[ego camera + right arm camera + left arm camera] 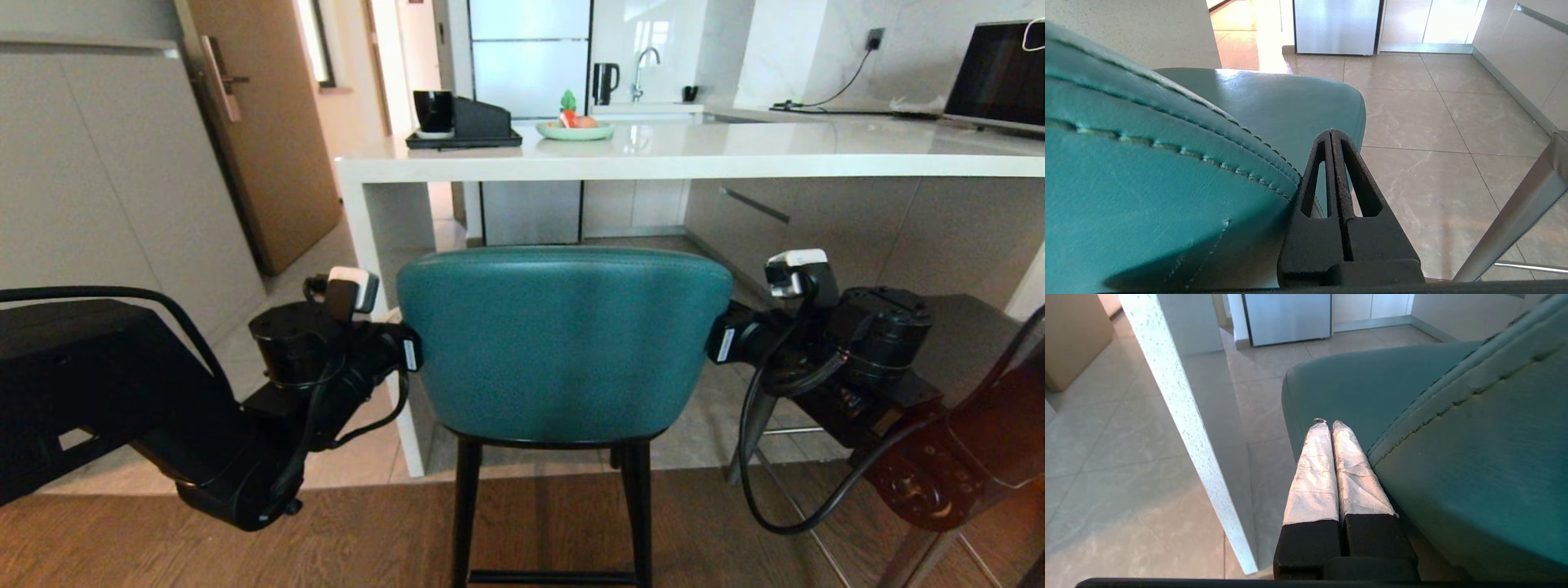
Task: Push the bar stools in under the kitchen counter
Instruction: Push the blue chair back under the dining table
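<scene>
The teal bar stool [563, 343] stands in front of the kitchen counter [653, 155], its rounded back towards me and its seat [1372, 379] partly under the white top. My left gripper [1329, 424] is shut, its white-wrapped fingers lying along the left side of the stool's back, close to the counter's white side leg [1188, 416]. On the back's right side my right gripper [1331, 132] is shut too, with black fingers pressed together and nothing between them. The grey bar stool [967, 322] stands to the right, mostly hidden by my right arm; one grey leg [1515, 220] shows.
A black tray with a black cup and a black box, a green plate of fruit [574, 129] and a microwave [1000, 73] sit on the counter. A brown door [269, 147] stands open at the left. Tiled floor runs under the counter to a fridge [531, 57].
</scene>
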Tool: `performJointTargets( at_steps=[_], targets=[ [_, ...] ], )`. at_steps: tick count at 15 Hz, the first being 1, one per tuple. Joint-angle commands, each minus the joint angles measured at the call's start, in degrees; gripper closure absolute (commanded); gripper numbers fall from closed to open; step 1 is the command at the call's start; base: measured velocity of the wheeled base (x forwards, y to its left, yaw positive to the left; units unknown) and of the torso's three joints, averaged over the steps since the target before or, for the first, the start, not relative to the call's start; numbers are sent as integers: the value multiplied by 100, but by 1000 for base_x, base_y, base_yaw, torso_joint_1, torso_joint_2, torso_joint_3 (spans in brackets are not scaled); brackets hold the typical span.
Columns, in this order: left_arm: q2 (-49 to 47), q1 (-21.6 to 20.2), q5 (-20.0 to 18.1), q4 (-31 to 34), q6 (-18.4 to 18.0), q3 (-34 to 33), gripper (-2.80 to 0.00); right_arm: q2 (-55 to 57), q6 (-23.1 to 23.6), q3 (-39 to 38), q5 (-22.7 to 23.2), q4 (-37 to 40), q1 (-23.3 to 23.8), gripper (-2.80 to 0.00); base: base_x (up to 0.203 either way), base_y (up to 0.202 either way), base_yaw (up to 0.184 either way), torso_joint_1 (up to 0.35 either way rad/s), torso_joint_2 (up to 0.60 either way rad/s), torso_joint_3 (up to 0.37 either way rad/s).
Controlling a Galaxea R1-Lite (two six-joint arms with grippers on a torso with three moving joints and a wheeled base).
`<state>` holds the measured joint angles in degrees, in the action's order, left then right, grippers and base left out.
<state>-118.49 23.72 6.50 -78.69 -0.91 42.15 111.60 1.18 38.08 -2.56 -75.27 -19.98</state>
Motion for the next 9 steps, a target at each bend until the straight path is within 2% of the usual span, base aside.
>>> performJointTargets(
  at_steps=[1, 3, 9],
  targets=[
    [-48, 13, 27, -6, -23, 21, 0, -51, 5, -20, -25, -41, 12, 0, 0, 0, 0, 0, 0, 0],
    [-42, 1, 36, -6, -23, 21, 0, -51, 13, -3, -25, -41, 12, 0, 60, 0, -2, -7, -1, 2],
    [-16, 18, 31, -15, -23, 21, 0, -51, 49, 24, -25, -32, 20, 0, 186, 0, 1, 2, 3, 2]
  ],
)
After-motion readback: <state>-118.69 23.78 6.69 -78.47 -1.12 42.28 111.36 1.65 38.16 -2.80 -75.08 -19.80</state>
